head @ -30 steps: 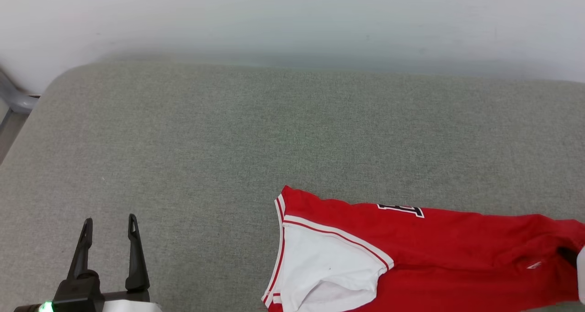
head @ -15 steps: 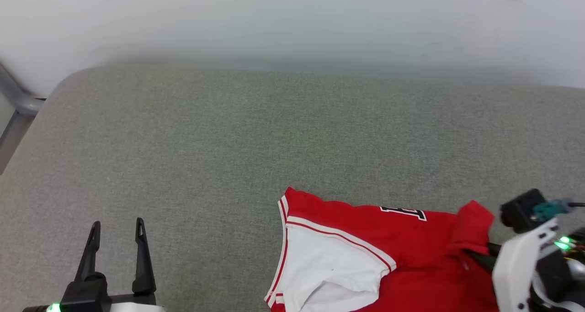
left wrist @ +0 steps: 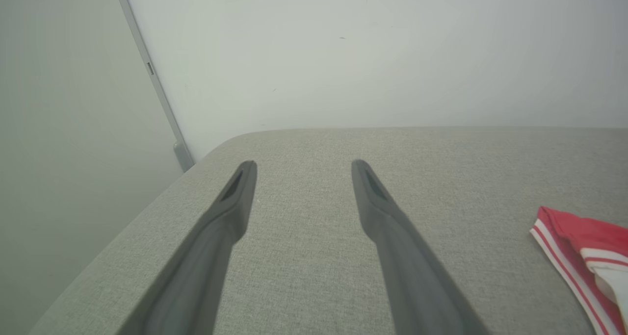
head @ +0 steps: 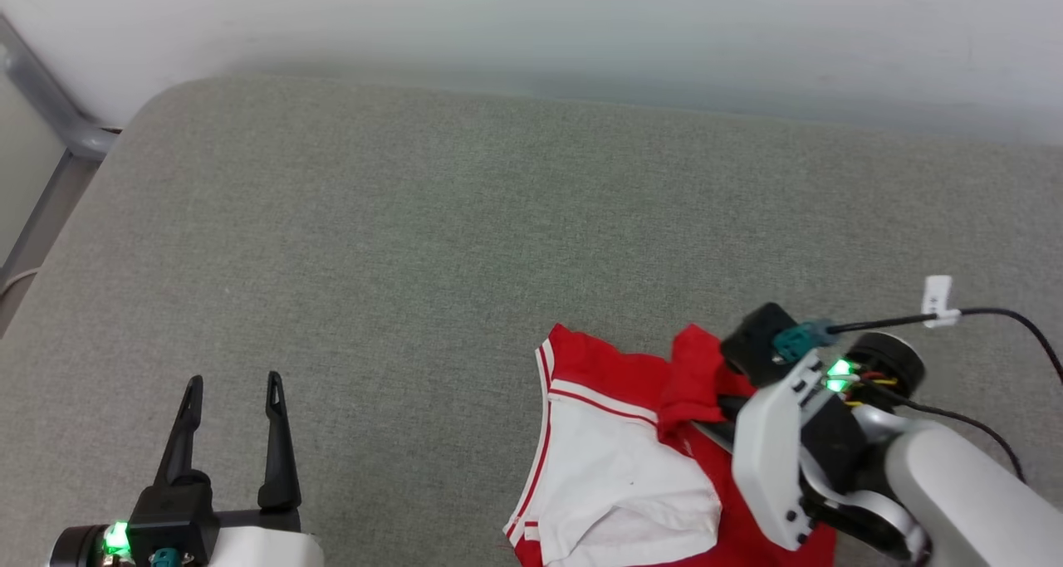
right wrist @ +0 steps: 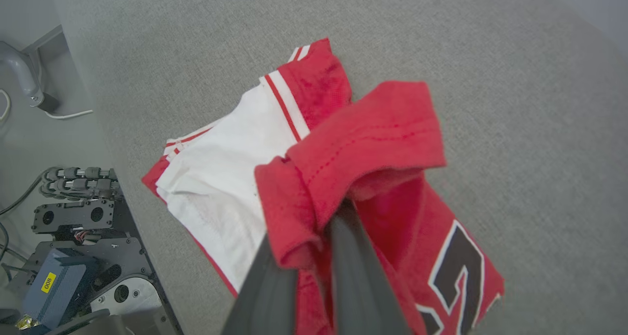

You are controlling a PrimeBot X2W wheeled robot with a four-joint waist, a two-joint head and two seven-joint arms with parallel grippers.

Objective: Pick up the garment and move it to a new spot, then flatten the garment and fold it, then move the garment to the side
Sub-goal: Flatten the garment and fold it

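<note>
right claw [head: 712, 417] clamps a bunched red fold of the garment [head: 614, 476], white sleeve flat; left claw [head: 233, 378] spread, empty.

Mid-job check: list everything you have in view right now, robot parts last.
garment: one, red with white sleeve and black number, at the pad's near edge, one red fold raised
pad: one, grey fabric, under the garment
wall: one, white, behind the pad
post: one, grey metal, by the pad's far left corner
cable: one, black with white tag, at the right wrist
base: one, dark grey metal, beside the pad's near edge
left gripper: one, dark, open over bare pad
right gripper: one, dark, shut on the garment's red fold
</note>
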